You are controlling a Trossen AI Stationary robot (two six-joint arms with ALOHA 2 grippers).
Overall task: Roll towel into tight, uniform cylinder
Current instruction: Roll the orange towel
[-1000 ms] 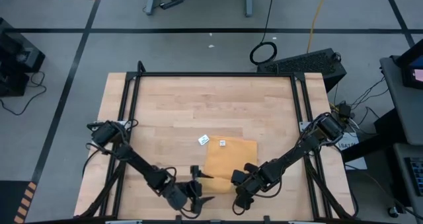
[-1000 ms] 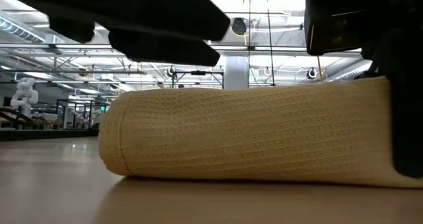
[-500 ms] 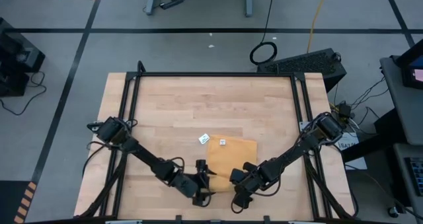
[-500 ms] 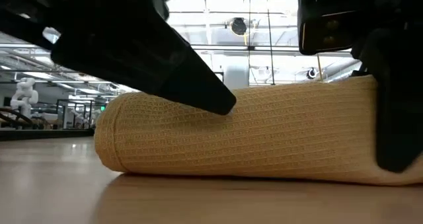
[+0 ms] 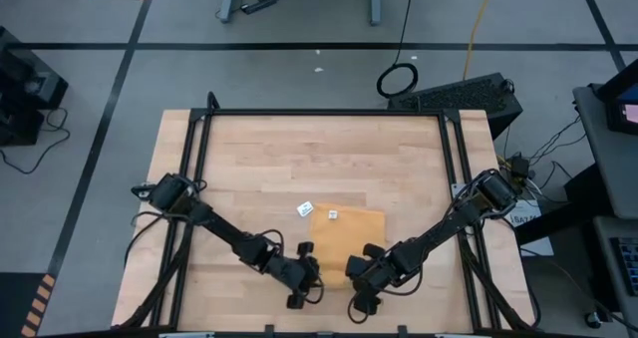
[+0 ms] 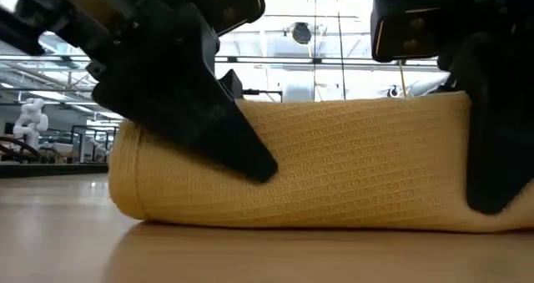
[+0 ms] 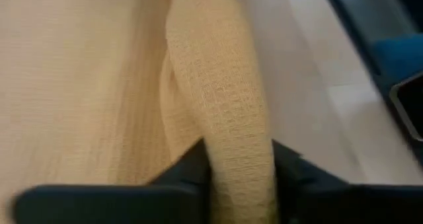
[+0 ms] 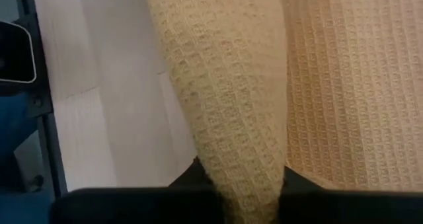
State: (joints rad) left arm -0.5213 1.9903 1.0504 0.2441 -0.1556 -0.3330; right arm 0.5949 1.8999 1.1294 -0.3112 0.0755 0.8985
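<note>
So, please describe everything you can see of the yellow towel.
The towel is mustard-yellow waffle-weave cloth lying on the wooden table, near its front edge. Its front edge is rolled into a thick fold. The left gripper and right gripper each pinch that fold. A small white label sits at its far edge.

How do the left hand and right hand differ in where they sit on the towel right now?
The left hand grips the towel's rolled edge at its left end; the right hand grips the right end. In the low view the left hand's finger slants across the roll, the right's stands upright. Both are shut on the rolled edge.
</note>
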